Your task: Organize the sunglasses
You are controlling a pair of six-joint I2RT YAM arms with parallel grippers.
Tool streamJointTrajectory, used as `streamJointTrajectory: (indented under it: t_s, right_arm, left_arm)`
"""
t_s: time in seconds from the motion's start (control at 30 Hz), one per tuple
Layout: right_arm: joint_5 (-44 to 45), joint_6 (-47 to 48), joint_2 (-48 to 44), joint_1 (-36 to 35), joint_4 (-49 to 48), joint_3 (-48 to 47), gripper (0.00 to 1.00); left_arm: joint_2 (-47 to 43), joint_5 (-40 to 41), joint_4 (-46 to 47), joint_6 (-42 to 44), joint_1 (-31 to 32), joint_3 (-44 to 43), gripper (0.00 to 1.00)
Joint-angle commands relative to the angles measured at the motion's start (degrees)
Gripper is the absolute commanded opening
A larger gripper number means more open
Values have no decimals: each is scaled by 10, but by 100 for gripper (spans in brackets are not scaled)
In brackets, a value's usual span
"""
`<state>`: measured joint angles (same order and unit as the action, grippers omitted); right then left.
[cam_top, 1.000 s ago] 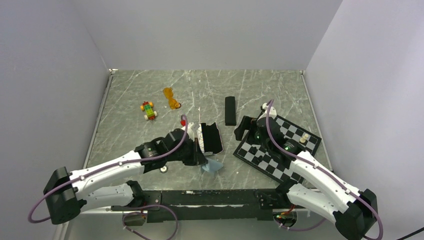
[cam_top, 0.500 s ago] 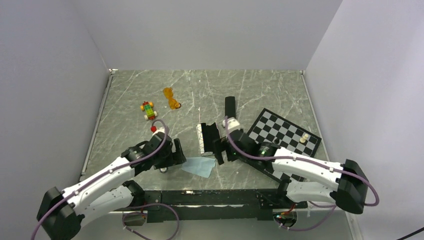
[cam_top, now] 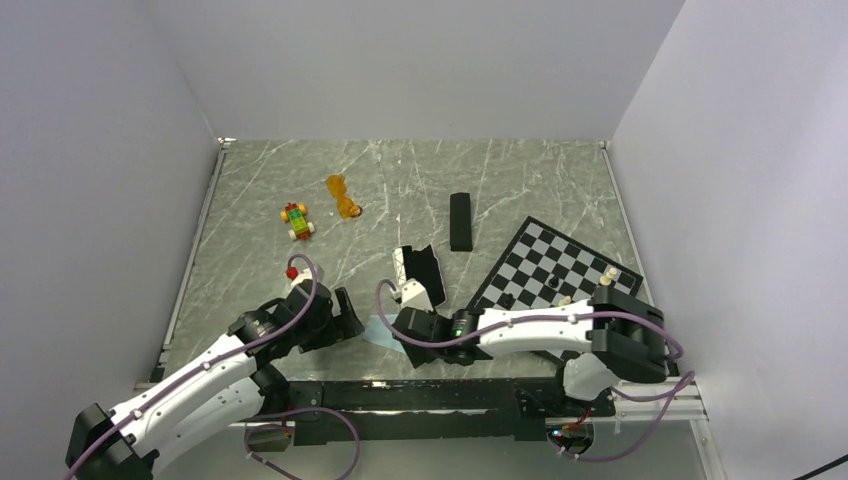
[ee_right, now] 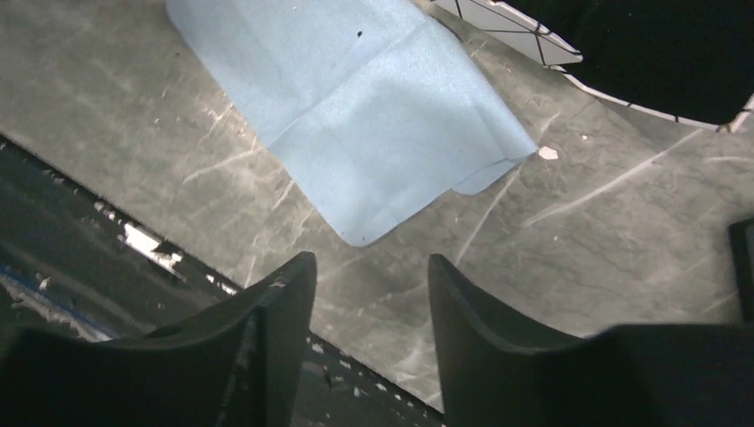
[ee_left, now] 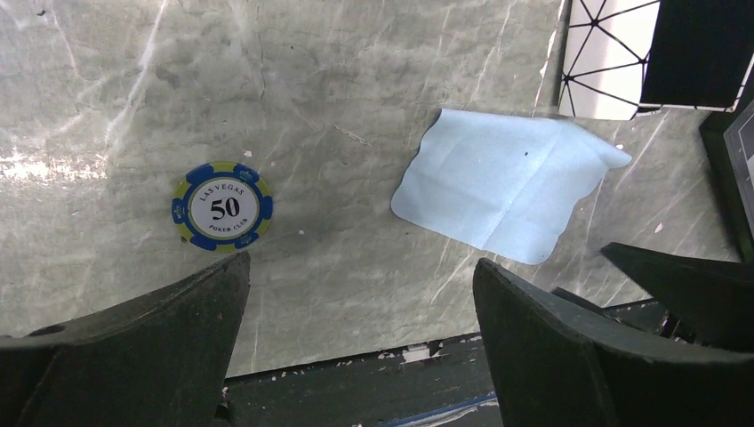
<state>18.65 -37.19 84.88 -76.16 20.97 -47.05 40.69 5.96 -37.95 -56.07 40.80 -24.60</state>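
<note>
The orange translucent sunglasses (cam_top: 343,196) lie at the back left of the marble table, far from both arms. My left gripper (cam_top: 349,315) (ee_left: 360,263) hangs open and empty over the near edge, just left of a light blue cloth (cam_top: 375,331) (ee_left: 507,182) (ee_right: 356,98). On the cloth's right side my right gripper (cam_top: 402,338) (ee_right: 369,262) hovers low, its jaws apart by a narrow gap with nothing between them. The cloth lies flat on the table, touched by neither gripper.
An open white case with black line pattern (cam_top: 418,272) (ee_left: 613,58) (ee_right: 507,13) lies just beyond the cloth. Behind it lies a black oblong case (cam_top: 460,221). There is a chessboard (cam_top: 560,270) at the right, a toy car (cam_top: 296,221) at the left, and a poker chip (ee_left: 222,206) near my left fingers.
My left gripper opened, let go of the blue cloth and drew back to the near left. My right arm swung left from the chessboard to the cloth, its jaws narrowing.
</note>
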Motion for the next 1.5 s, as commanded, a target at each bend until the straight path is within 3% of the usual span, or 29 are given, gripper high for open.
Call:
streamJointTrajectory:
  t_s: [0.0,0.13,0.47,0.97,1.27,1.47]
  right_arm:
    - [39,-46,48,-5,13,-54,49]
    - [35,-40,82,-7,17,-69,42]
    - [20,-40,114,-17,46,-80,37]
    - [24,-64,138,-18,69,-94,17]
    - [38,-76,112,-16,71,-71,9]
    - [29,-78,99,-8,58,-55,8]
  left_arm:
    - [-10,10,0,-20,-3,4,99]
    - [-8,7,2,-16,-4,4,99]
    - [8,-11,23,-14,-5,4,99]
    - [19,-35,47,-16,-5,10,95]
    - [87,-105,135,-9,-4,30,64]
    - [145,-106,152,-9,-2,25,56]
